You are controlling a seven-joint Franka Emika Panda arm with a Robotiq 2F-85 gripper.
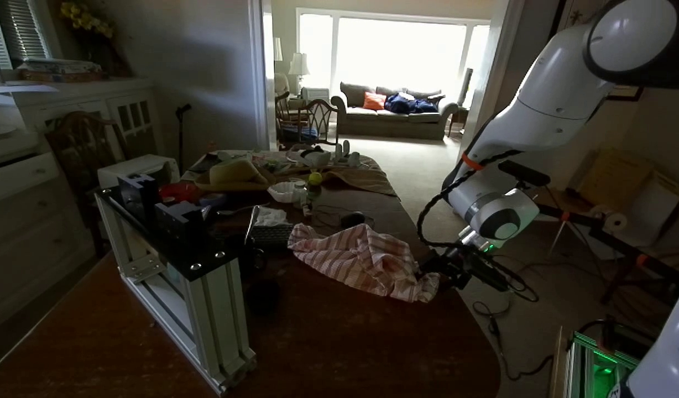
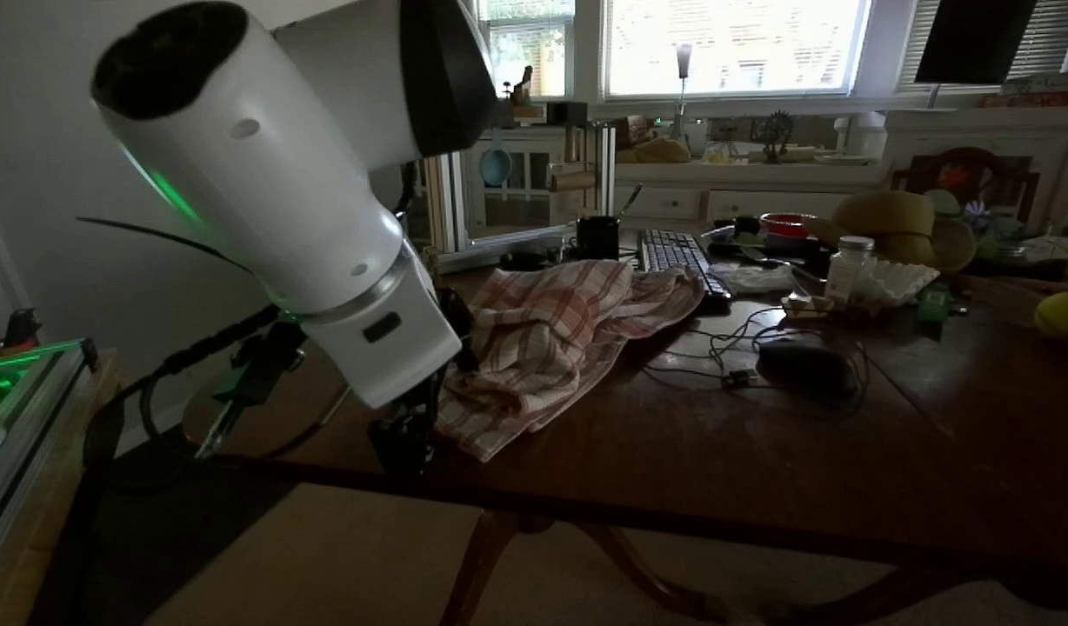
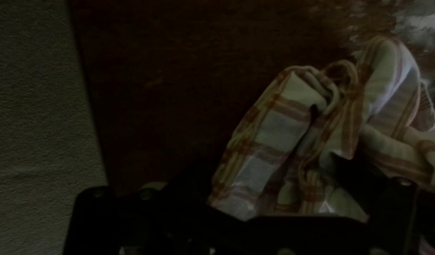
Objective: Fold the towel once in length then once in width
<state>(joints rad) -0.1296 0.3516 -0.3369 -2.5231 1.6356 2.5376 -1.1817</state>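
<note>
The towel [image 1: 356, 260] is soft-looking matt cloth, and the tabletop [image 1: 372, 342] is dark wood, kinda glossy where the light catches it. The robot arm [image 2: 264, 165] has a smooth shell with a slight sheen, plastic or painted metal, can't tell which. That frame [image 1: 220, 326] is bare metal with a satin look, and the bolts [image 1: 219, 255] on its top plate [image 1: 208, 260] are properly shiny. Keyboard [image 2: 673, 252] looks like plastic. The hat [image 2: 882, 213] seems matt, like straw. Jar [image 2: 848, 271] is smooth, glass or clear plastic, hard to say. The carpet [image 3: 37, 124] is rough and matt.
</note>
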